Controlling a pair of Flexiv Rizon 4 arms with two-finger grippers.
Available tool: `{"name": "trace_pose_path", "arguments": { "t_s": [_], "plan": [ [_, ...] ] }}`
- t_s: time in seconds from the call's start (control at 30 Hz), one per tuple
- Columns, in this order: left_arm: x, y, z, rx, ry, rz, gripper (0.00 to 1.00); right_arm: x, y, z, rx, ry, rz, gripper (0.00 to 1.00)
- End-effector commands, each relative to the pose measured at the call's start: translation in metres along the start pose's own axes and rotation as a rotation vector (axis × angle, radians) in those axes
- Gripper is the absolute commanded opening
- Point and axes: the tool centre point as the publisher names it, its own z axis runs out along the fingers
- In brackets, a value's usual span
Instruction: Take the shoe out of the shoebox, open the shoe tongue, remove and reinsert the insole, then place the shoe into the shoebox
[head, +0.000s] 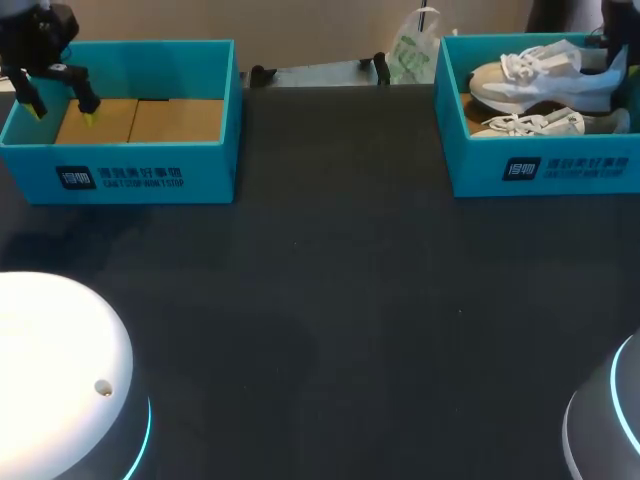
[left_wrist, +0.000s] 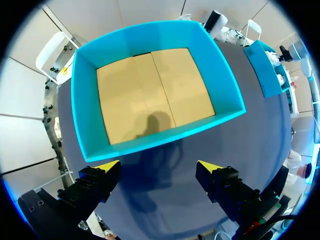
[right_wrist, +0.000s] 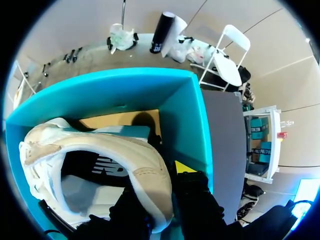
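Two teal cardboard boxes stand at the far corners of the black table (head: 340, 300), well apart. The left shoebox (head: 150, 178) shows only its brown cardboard floor. The left gripper (head: 62, 113) hangs above its left end, yellow-tipped fingers spread wide with nothing between them. The right shoebox (head: 545, 170) holds two white-and-grey sneakers. The upper sneaker (head: 540, 80) lies along the far wall, and the right gripper (right_wrist: 162, 187) is pinched onto its padded heel collar from both sides. The lower sneaker (head: 525, 124) lies just beside it, nearer the front wall.
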Motion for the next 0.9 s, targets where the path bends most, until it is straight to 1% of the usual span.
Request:
{"name": "trace_pose_path", "arguments": {
  "t_s": [0.03, 0.47, 0.7, 0.9],
  "plan": [
    [0.000, 0.001, 0.000, 0.001, -0.002, 0.000, 1.00, 0.004, 0.008, 0.004, 0.002, 0.008, -0.003, 0.00],
    [0.000, 0.001, 0.000, 0.001, -0.002, 0.000, 1.00, 0.018, 0.017, 0.010, 0.025, -0.010, 0.013, 0.00],
    [0.000, 0.001, 0.000, 0.001, -0.002, 0.000, 1.00, 0.026, 0.015, 0.016, 0.041, 0.002, 0.004, 0.00],
    [0.000, 0.001, 0.000, 0.001, -0.002, 0.000, 1.00, 0.026, 0.016, 0.020, 0.040, -0.008, 0.011, 0.00]
  ]
}}
